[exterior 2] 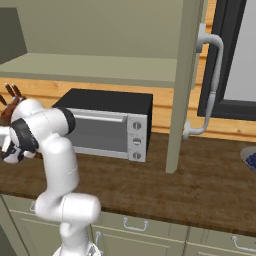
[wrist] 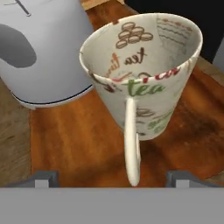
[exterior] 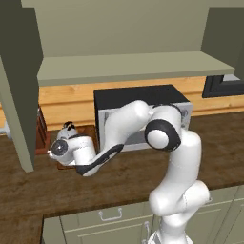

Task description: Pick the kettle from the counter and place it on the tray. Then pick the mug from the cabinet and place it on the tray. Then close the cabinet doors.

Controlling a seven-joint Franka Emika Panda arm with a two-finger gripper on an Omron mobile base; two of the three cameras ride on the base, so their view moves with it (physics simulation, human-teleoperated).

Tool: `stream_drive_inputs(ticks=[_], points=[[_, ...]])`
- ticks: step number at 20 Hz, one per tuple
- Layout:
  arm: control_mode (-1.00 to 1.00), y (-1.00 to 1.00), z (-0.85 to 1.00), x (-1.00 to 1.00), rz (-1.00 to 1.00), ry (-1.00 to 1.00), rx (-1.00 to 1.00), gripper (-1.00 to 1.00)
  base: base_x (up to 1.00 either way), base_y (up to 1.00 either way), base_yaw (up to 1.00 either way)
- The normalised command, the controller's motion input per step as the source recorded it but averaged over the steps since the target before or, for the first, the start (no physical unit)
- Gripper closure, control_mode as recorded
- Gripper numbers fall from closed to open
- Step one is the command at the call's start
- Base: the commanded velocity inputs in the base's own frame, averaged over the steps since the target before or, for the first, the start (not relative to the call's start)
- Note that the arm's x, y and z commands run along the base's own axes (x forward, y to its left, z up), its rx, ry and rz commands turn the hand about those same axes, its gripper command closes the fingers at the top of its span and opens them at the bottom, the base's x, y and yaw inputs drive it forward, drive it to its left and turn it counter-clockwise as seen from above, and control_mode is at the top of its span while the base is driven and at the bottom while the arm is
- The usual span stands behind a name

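Mug stood on tray beside kettle, handle toward claw; claw wide, holding nothing. Judged light, stiff, chippable, glaze slippery; best taken across the rim or handle

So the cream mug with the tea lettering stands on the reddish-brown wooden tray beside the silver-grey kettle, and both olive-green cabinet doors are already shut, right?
Not quite: the olive-green cabinet doors are open, as the right base view shows. The cream mug does stand on the reddish-brown wooden tray beside the silver-grey kettle.

The white arm reaches left across the counter, past the microwave, toward the kettle.
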Motion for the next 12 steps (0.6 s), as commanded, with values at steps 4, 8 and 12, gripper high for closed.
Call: stream_drive_inputs(ticks=[4,8,12], points=[[-1.0,-0.1,0.46,-0.02,-0.14,0.08,0.01,-1.0,0.0,0.0,0.0],[-1.0,-0.2,0.51,-0.17,-0.06,0.04,0.01,-1.0,0.0,0.0,0.0],[-1.0,-0.32,0.25,-0.27,0.0,0.0,0.0,-1.0,0.0,0.0,0.0]])
